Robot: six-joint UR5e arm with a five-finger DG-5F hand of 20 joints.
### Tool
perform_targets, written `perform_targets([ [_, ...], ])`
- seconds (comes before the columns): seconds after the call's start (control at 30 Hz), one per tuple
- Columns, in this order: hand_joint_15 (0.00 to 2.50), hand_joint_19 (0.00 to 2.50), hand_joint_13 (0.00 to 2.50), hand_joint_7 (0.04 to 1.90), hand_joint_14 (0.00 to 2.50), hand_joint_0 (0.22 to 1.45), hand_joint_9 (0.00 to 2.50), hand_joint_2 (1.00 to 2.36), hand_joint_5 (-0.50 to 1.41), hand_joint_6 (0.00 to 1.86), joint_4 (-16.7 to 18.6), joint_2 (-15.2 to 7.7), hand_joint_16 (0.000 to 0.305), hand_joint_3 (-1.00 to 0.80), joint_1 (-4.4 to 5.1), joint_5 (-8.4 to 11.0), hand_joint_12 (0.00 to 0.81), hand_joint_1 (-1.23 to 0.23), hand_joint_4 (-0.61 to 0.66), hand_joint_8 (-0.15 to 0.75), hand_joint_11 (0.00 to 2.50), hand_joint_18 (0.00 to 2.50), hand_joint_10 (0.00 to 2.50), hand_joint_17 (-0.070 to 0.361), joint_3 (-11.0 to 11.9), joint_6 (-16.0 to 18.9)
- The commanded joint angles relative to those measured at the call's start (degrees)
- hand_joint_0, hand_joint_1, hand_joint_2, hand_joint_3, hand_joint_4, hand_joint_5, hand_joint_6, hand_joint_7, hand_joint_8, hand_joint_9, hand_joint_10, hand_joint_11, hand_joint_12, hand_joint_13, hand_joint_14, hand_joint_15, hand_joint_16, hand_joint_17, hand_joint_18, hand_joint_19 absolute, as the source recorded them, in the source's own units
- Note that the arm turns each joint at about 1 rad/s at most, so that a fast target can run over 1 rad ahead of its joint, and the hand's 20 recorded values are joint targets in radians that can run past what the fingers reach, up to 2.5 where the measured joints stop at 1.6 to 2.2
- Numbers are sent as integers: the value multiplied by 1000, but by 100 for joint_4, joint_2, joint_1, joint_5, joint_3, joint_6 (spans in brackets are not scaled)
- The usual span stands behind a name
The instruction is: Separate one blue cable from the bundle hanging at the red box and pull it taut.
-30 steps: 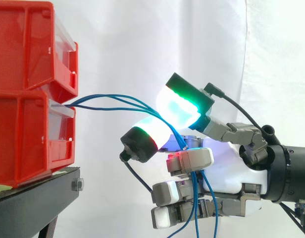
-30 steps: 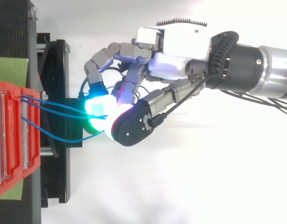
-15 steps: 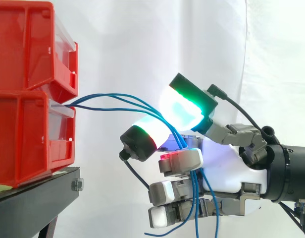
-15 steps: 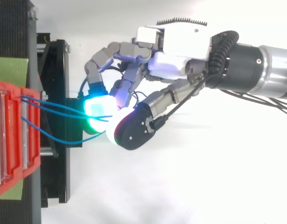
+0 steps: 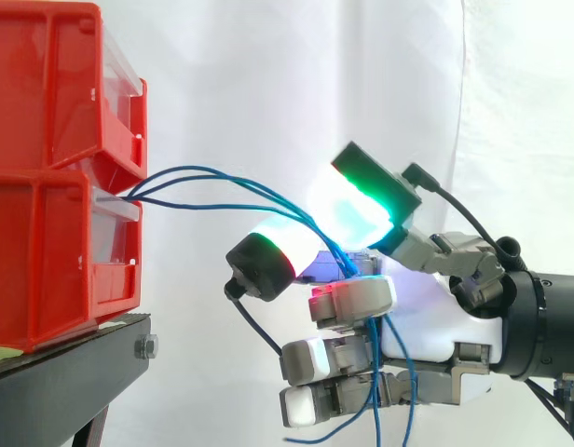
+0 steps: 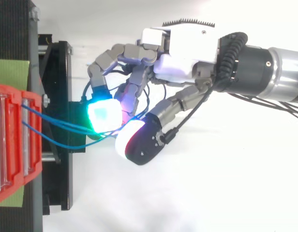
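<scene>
Loosely, thin blue cables (image 5: 259, 196) arc from red box (image 5: 54, 177); hand (image 5: 427, 326) fingers (image 5: 352, 209) curled round them.

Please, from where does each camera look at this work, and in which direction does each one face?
Side view: beside the work at about its height, facing level toward the white curtain; red bins on the black stand at left, the hand at right.
Top view: above the work, facing down; the bins at the left edge, the hand and arm coming in from the right edge.
Shared: the same bins, the blue cables and the hand curled round them.
</scene>
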Motion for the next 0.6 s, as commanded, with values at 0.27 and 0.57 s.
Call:
perform_targets([
  [0.27, 836, 688, 1057, 1089, 23, 626, 1375, 1007, -145, 922, 13, -2, 43, -415, 3, 18, 352, -773, -39, 261, 1333, 734, 14, 96, 0, 0],
  [0.57, 820, 670, 1006, 1036, 24, 721, 1221, 1015, -209, 966, 21, -2, 44, -294, 21, 27, 354, -834, -3, 280, 1339, 717, 6, 99, 0, 0],
])
